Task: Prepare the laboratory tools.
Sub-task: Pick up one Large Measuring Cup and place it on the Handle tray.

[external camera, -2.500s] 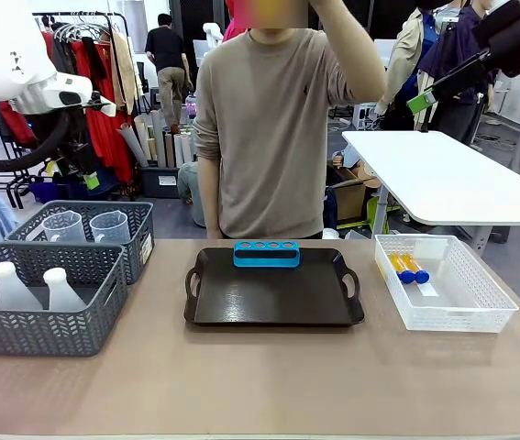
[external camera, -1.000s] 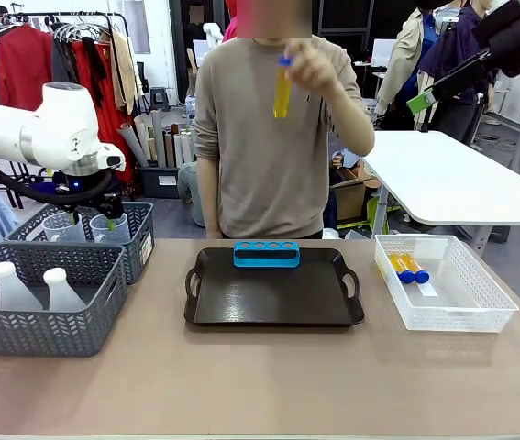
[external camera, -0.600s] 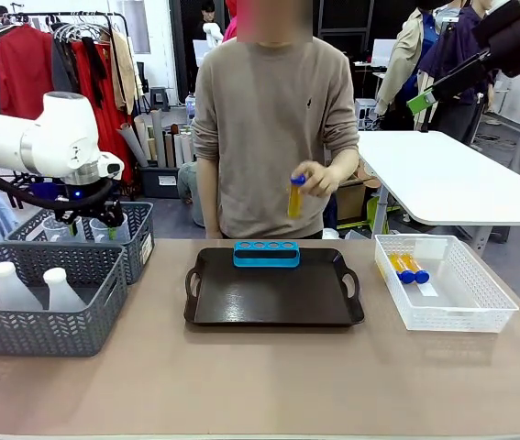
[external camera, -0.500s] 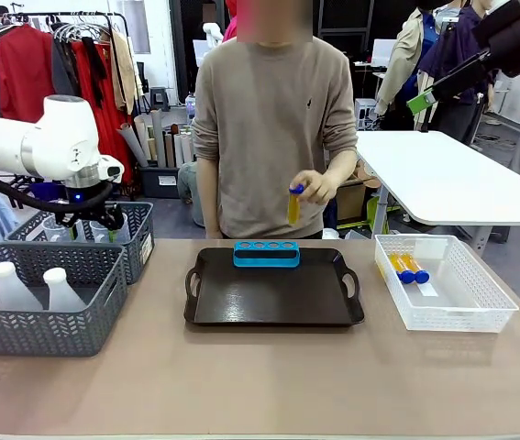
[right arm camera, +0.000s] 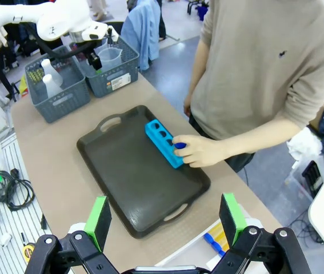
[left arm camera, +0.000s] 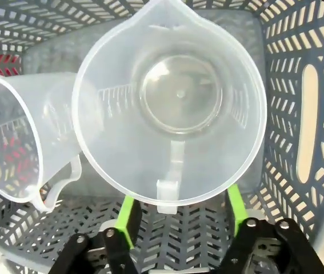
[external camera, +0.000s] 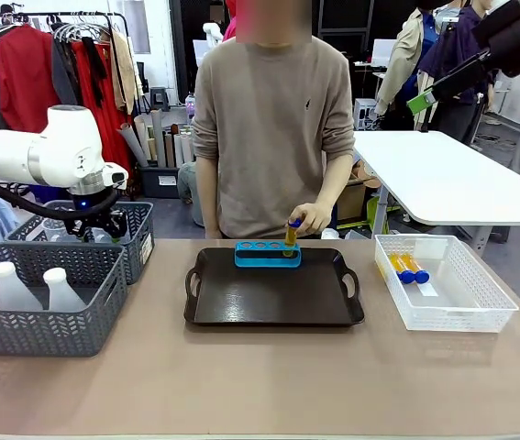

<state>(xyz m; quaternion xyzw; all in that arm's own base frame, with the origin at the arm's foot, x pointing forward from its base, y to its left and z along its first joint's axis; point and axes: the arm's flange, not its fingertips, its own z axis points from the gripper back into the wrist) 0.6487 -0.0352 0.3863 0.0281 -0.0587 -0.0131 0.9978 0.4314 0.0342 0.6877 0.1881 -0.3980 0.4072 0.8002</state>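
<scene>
In the left wrist view, my left gripper (left arm camera: 182,211) hangs open over the rear grey basket (left arm camera: 299,114). Its green fingers (left arm camera: 128,220) stand either side of the handle of a clear measuring beaker (left arm camera: 173,103) without touching it. A second beaker (left arm camera: 13,142) leans beside it. Across the table, the person's hand (external camera: 310,220) holds a blue-capped tube of yellow liquid (external camera: 292,233) in the right end of the blue rack (external camera: 261,254), which sits on the dark tray (external camera: 273,293). My right gripper (right arm camera: 166,220) is open, high above the table.
The front grey basket (external camera: 30,325) holds two white conical flasks (external camera: 58,286). A white mesh basket (external camera: 443,284) at the right holds two more blue-capped tubes (external camera: 406,268). The person stands at the far edge behind the tray. Bare tabletop lies in front of the tray.
The person brought the tube down from head height into the rack. My left gripper sank lower into the rear basket beside the beakers.
</scene>
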